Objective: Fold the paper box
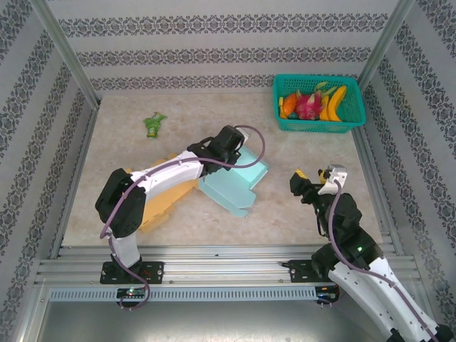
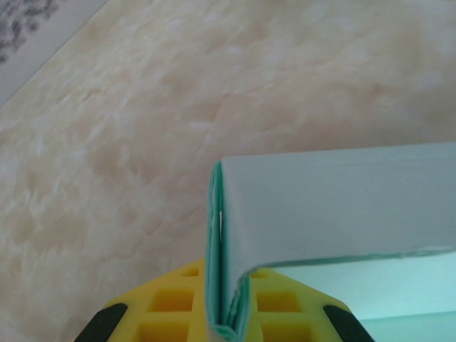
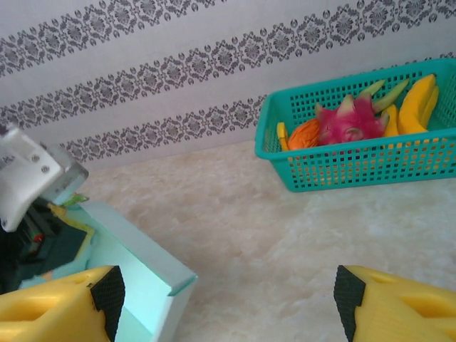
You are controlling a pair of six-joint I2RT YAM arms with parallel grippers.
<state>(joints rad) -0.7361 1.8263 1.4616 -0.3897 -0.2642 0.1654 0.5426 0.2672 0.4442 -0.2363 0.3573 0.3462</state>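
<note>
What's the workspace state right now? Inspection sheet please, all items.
surface: beige marbled table, nothing spilled.
job's things: light-blue paper box mid-table, partly folded; flat orange sheet beside it, under the left arm.
clutter: teal basket of fruit at far right; green packet at far left.
grippers: left gripper shut on a box wall; right gripper open, empty, apart from the box.
cables: purple cable along each arm; the left one arcs above the box.
surroundings: patterned walls, aluminium frame rails.
</note>
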